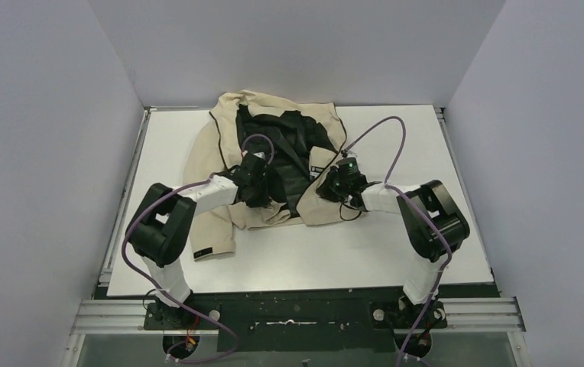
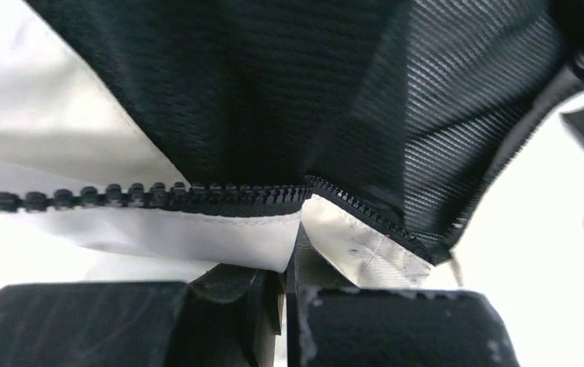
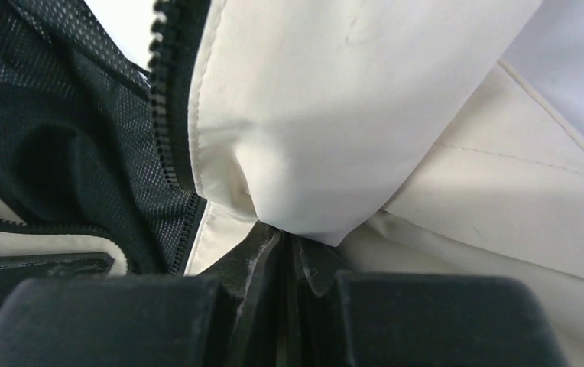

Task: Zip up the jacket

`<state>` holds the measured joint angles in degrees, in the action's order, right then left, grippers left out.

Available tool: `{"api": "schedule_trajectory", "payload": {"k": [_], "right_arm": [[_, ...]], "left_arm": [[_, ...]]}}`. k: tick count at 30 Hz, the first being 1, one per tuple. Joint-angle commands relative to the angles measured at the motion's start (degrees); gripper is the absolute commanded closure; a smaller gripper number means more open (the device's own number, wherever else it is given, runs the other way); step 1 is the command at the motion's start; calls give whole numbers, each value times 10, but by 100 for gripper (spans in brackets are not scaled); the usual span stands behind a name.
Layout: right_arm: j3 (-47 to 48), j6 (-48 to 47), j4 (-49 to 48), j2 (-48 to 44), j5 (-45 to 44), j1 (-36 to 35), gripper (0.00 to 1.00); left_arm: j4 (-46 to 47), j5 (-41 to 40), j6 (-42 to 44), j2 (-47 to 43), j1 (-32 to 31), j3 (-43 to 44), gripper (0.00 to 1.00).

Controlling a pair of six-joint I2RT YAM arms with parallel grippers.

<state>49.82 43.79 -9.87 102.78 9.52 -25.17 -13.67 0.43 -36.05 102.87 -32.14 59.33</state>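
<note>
The beige jacket (image 1: pixel 206 153) lies open on the white table (image 1: pixel 396 245), its black lining (image 1: pixel 285 141) facing up. My left gripper (image 1: pixel 263 191) rests low on the jacket's left front panel. In the left wrist view the left gripper (image 2: pixel 293 264) is shut, pinching the pale hem just under the dark zipper teeth (image 2: pixel 121 197). My right gripper (image 1: pixel 326 186) sits on the right front panel. Seen from the right wrist, the right gripper (image 3: pixel 285 237) is shut on a fold of beige fabric (image 3: pixel 312 138) beside the other row of zipper teeth (image 3: pixel 168 115). The two zipper halves lie apart.
A sleeve (image 1: pixel 214 233) with a small black cuff tab runs toward the near left. Grey walls close in the table on the left, right and back. Purple cables (image 1: pixel 384 130) loop above both arms. A metal rail (image 1: pixel 296 313) lines the near edge.
</note>
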Motion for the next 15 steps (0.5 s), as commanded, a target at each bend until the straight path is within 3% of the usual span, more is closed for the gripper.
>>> {"api": "schedule_trajectory", "payload": {"k": [1,9,15], "right_arm": [[47,33,-4,23,-79,3,100],[81,-19,64,-61,-68,4,100],[57,-54,96,-154,-35,3,100]], "left_arm": [[-68,-71,31,-1,44,50,100],[-147,-83,60,-117,1,144,100],[-196,-83,70,-202,-35,112,100]]}}
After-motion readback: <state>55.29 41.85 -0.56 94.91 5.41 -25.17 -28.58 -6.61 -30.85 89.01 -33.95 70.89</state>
